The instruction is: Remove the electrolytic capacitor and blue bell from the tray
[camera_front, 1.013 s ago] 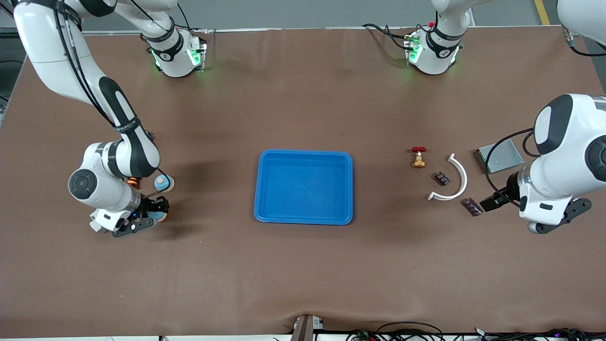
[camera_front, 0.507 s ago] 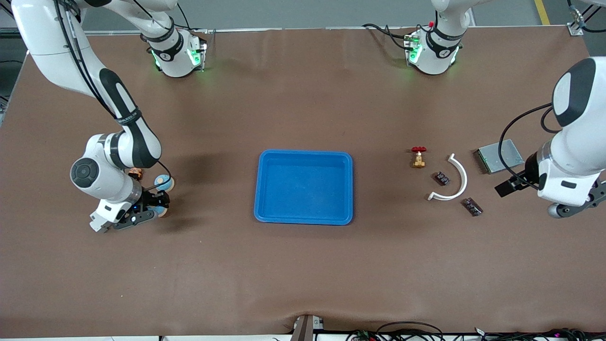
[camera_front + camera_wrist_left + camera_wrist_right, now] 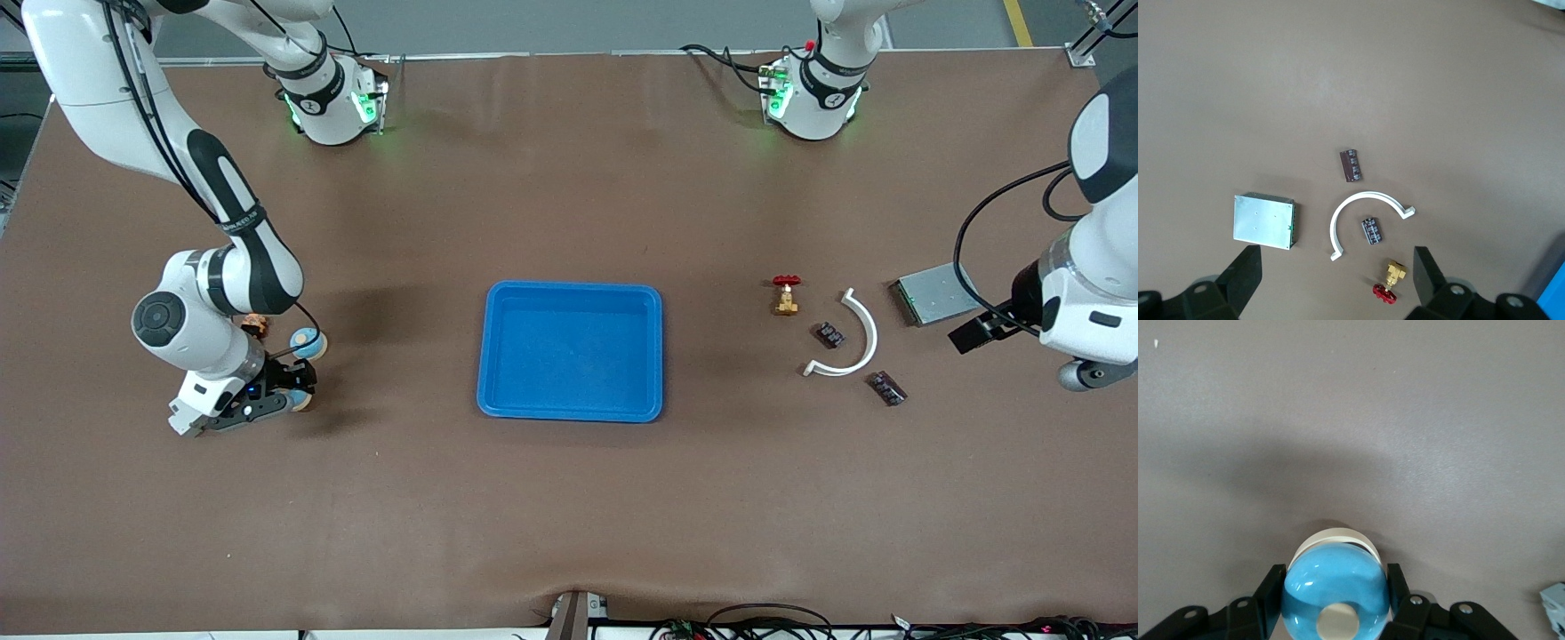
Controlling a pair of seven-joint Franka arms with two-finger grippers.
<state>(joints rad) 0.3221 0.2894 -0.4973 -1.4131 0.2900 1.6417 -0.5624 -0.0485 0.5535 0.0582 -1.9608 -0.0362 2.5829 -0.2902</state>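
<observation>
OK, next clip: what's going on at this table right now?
The right gripper is shut on a round, glossy blue bell, low over the table at the right arm's end, well clear of the shallow bright-blue plastic tray, which holds nothing. The left gripper hangs open above the left arm's end, over a grey metal square plate, a white plastic arc, two small dark components and a red-handled brass valve.

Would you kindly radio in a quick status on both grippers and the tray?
Right gripper shut on blue bell, low at the right arm's end. Left gripper open, over the grey plate and parts. Tray holds nothing. No obstruction.
</observation>
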